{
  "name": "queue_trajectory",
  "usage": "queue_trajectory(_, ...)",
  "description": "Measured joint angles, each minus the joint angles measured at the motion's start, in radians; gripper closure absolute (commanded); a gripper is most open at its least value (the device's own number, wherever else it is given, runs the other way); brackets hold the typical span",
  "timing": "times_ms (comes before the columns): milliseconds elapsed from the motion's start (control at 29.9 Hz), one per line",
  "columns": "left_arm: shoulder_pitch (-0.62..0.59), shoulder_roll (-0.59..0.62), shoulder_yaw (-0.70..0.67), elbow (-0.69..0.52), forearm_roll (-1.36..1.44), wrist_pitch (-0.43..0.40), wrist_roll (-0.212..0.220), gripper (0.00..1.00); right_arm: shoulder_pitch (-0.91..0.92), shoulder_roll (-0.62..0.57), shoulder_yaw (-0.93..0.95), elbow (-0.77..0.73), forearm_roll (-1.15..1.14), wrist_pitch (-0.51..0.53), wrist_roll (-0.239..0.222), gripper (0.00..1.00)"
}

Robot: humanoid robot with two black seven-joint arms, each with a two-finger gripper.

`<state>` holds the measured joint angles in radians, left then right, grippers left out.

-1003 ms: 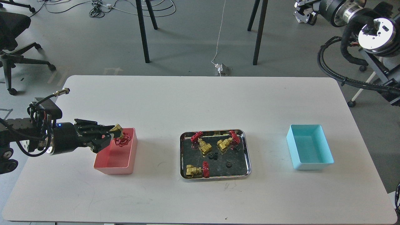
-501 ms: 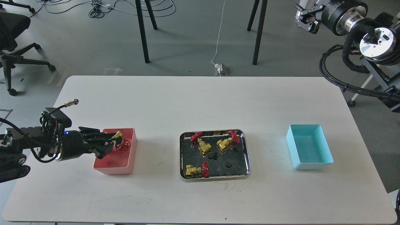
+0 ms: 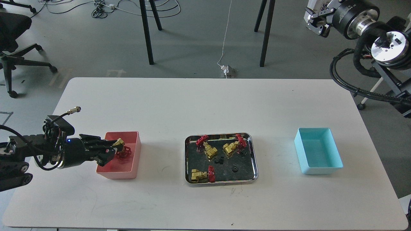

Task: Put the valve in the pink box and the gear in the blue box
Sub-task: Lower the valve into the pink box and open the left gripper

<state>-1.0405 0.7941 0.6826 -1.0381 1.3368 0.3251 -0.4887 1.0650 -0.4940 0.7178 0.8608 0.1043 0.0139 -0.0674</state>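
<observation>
My left gripper [image 3: 110, 150] reaches in from the left over the pink box [image 3: 117, 175] and is shut on a valve [image 3: 122, 148], brass body with a red handwheel, held low inside the box. Three more valves lie in the steel tray [image 3: 221, 183]: one at the back left [image 3: 207, 146], one at the back right [image 3: 233, 146], one at the front left [image 3: 203, 174]. Small black gears [image 3: 219, 160] lie among them, one further right [image 3: 235, 168]. The blue box [image 3: 321, 168] stands empty on the right. My right gripper [image 3: 316, 20] is high at the top right, off the table, too small to read.
The white table [image 3: 205, 106] has rounded edges. Black table legs, cables and an office chair [image 3: 13, 32] stand on the floor behind. My right arm's thick cable loop [image 3: 340, 77] hangs past the table's right back corner.
My left gripper has lowered with the valve from above the pink box's rim to down inside it. The right gripper has shifted slightly at the top right.
</observation>
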Motion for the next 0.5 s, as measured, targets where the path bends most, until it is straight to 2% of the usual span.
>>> queue_trajectory(234,0.0,-0.001,0.0,0.003,0.0,0.0,0.0,0.45,-0.021,-0.001,0.016,0.018,0.0,0.0,0.0,0.0)
queue_trajectory(334,-0.003,-0.001,-0.002,0.001,-0.003,-0.001,0.0,0.32,-0.032,-0.002,0.021,0.025,0.0,-0.001,0.0,0.0)
queue_trajectory(501,-0.007,0.016,-0.114,-0.017,-0.019,-0.012,0.0,0.31,-0.039,-0.018,0.022,0.049,0.0,0.0,-0.001,0.0)
